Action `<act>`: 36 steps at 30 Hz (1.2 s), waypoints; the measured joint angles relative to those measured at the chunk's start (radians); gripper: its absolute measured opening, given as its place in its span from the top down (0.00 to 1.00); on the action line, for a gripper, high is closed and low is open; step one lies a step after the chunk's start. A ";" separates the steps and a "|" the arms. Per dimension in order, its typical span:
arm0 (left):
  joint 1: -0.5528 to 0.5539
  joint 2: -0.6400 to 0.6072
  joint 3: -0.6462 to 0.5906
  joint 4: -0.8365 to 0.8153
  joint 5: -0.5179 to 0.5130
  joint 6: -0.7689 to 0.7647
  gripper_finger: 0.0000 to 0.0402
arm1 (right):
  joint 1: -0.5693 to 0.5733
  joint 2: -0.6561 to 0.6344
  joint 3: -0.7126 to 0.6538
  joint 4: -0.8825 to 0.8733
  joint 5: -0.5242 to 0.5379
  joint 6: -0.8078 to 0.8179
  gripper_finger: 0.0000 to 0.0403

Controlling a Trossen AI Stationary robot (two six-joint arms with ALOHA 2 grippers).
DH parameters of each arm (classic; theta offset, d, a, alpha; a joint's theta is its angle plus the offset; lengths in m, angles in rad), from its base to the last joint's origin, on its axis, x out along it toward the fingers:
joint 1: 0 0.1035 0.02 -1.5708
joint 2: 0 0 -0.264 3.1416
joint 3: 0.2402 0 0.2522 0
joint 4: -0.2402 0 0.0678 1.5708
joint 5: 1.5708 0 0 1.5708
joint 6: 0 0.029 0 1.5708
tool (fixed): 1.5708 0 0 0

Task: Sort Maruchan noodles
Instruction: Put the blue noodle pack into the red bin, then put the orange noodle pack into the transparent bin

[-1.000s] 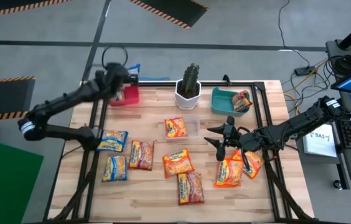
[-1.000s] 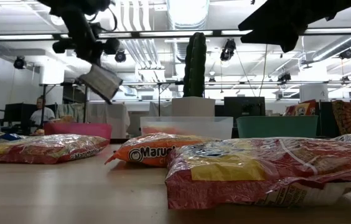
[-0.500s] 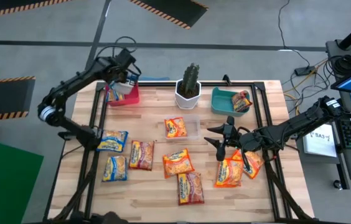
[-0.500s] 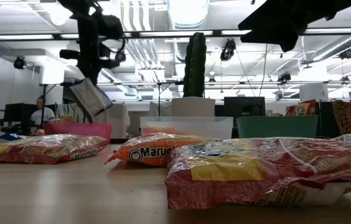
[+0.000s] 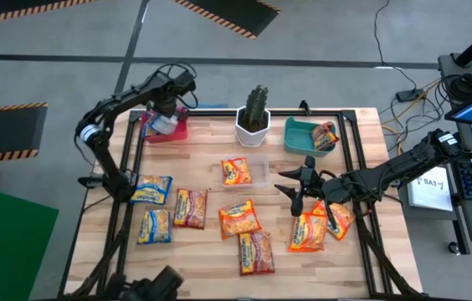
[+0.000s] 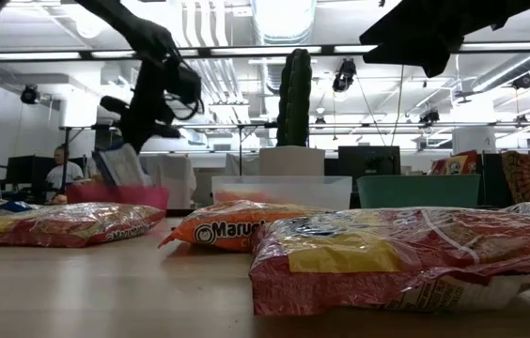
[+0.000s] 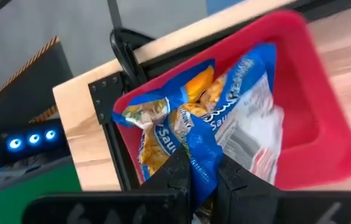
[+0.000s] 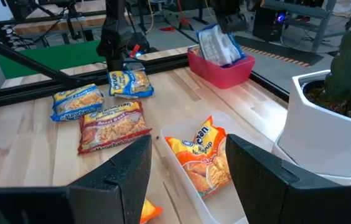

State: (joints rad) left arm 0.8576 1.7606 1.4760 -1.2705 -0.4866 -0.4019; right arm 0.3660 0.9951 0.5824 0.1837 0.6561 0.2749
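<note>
On a slatted wooden tabletop [image 5: 211, 251] strewn with packets [image 5: 238, 218], in a ceiling-lit workshop, the left pincer [image 7: 201, 176] is clamped on a blue packet [image 7: 210, 134] over the red bin [image 5: 171, 131], while the right pincer [image 5: 296, 188] hangs half-open, empty, mid-tabletop.

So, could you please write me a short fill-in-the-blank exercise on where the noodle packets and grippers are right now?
1. The left gripper is shut on a blue packet over the ____ bin.
2. The teal bin holds ____ packet.
3. The right gripper, holding nothing, hovers beside the ____ container.
4. The white pot holds a ____.

Missing words: red; one; clear; cactus
</note>
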 joint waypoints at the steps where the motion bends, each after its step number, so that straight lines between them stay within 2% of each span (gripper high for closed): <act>1: 0.004 0.017 0.004 -0.012 -0.001 0.000 0.99 | 0.000 0.000 0.000 0.000 0.000 0.000 0.52; 9: 0.023 0.090 0.003 -0.054 -0.103 -0.023 0.97 | 0.000 0.000 0.001 0.000 0.000 -0.005 0.52; 16: 0.033 0.102 0.002 -0.054 -0.140 -0.027 0.93 | 0.000 0.000 0.001 0.000 0.000 -0.011 0.52; 19: 0.033 0.099 0.002 -0.057 -0.184 -0.012 0.88 | 0.000 0.000 0.001 0.000 0.000 -0.012 0.52; 26: 0.025 0.084 0.002 -0.057 -0.187 0.054 0.69 | 0.000 -0.001 0.001 0.000 0.000 -0.013 0.52; 31: -0.028 0.038 0.002 -0.062 -0.186 0.106 0.60 | 0.000 0.000 0.001 0.000 0.000 -0.001 0.52; 36: -0.156 -0.042 -0.005 -0.056 -0.177 0.123 0.57 | 0.000 0.000 0.001 -0.001 -0.002 0.027 0.52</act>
State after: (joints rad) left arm 0.7012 1.7186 1.4710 -1.3262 -0.6636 -0.2786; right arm 0.3660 0.9956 0.5838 0.1829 0.6544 0.3023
